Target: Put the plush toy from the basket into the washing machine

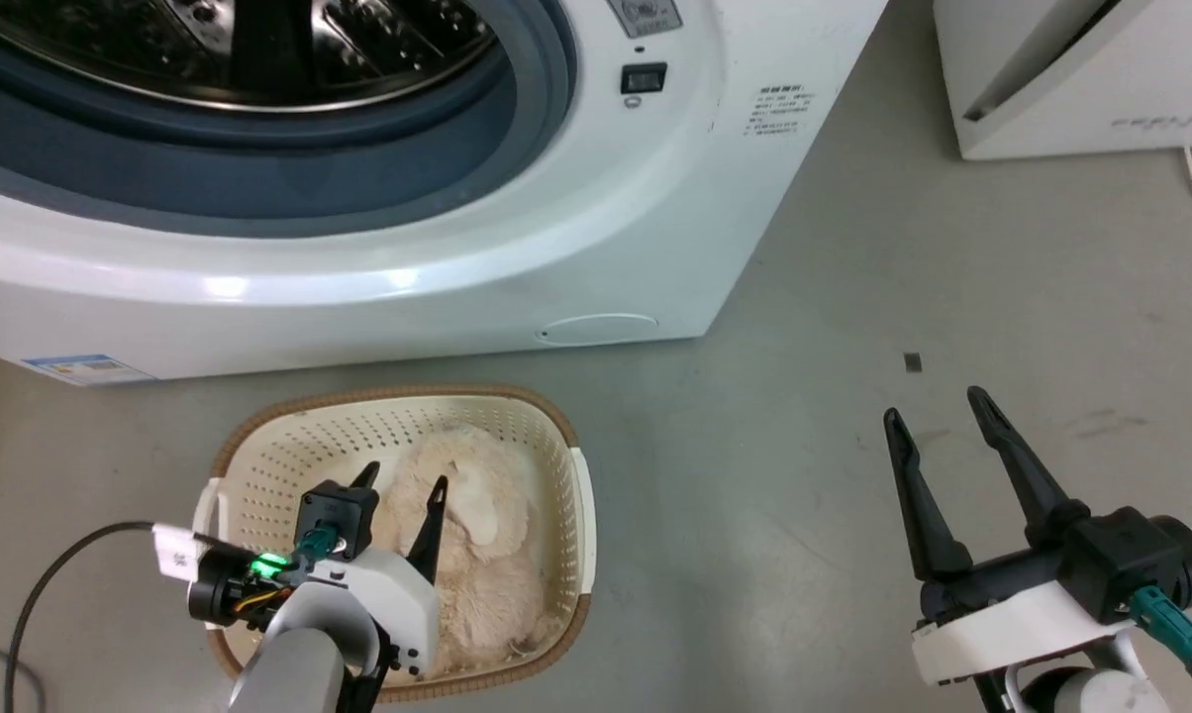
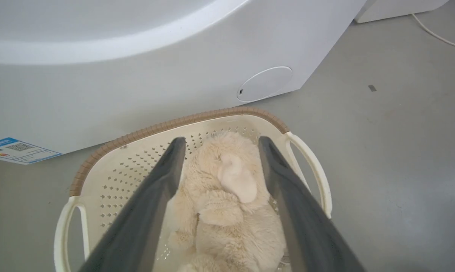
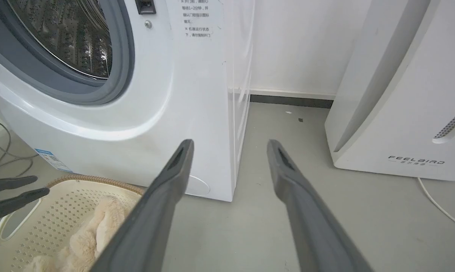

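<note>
The toy (image 1: 477, 555) lies in the basket (image 1: 388, 396), at 7 o'clock in the head view. The basket is set on the floor (image 1: 804, 446) just before the washer (image 1: 596, 228), whose open port (image 1: 259, 168) is at 11 o'clock.

The left pincer (image 1: 405, 480) is spread wide and empty above the toy. In the left wrist view one finger (image 2: 155, 189) is seen to each side of the upper body; whether the fur is touched cannot be told. The right pincer (image 1: 935, 406) is likewise spread and empty at 4 o'clock, well apart from the basket.

The grasp is judged to be the step in hand. The left pincer would best be lowered until the bulk of the body, not merely loose fur, is between the fingers, with the 9 o'clock finger kept off the perforated wall (image 1: 289, 465). A firm closing is advised, since the filling will likely yield. The toy should be lifted clear of the basket before any swing toward the port.
</note>
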Motion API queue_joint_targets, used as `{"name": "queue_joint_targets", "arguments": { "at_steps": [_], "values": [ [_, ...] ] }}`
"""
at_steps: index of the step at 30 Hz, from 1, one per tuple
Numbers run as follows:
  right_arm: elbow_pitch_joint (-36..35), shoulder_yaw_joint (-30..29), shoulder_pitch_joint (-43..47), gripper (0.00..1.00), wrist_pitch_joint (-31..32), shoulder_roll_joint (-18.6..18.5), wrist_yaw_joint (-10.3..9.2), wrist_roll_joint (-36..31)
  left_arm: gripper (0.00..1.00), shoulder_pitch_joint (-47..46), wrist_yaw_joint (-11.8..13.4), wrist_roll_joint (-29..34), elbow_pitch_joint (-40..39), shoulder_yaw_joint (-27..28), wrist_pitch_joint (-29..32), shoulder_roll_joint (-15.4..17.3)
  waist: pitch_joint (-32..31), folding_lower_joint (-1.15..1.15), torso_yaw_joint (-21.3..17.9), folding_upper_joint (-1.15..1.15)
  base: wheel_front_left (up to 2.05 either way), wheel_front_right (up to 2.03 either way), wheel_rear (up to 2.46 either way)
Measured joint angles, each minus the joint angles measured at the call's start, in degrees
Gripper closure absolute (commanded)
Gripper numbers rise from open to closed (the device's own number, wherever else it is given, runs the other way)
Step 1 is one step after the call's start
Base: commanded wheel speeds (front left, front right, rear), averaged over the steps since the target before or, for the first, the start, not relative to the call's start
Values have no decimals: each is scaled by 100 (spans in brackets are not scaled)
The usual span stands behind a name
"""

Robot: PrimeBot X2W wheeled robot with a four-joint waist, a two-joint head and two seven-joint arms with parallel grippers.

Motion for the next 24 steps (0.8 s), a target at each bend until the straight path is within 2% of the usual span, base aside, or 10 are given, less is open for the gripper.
{"name": "queue_joint_targets", "arguments": {
  "at_steps": [10, 24],
  "values": [
    [-93, 33, -88, 0, -115, 0, 0, 91, 0, -701, -60, -248, 1243, -405, 123, 148, 480, 0, -122, 0, 0, 0, 0],
    [-218, 102, -220, 0, -283, 0, 0, 197, 0, -1625, -138, -650, 2555, -996, 427, 385, 1224, 0, -301, 0, 0, 0, 0]
  ]
}}
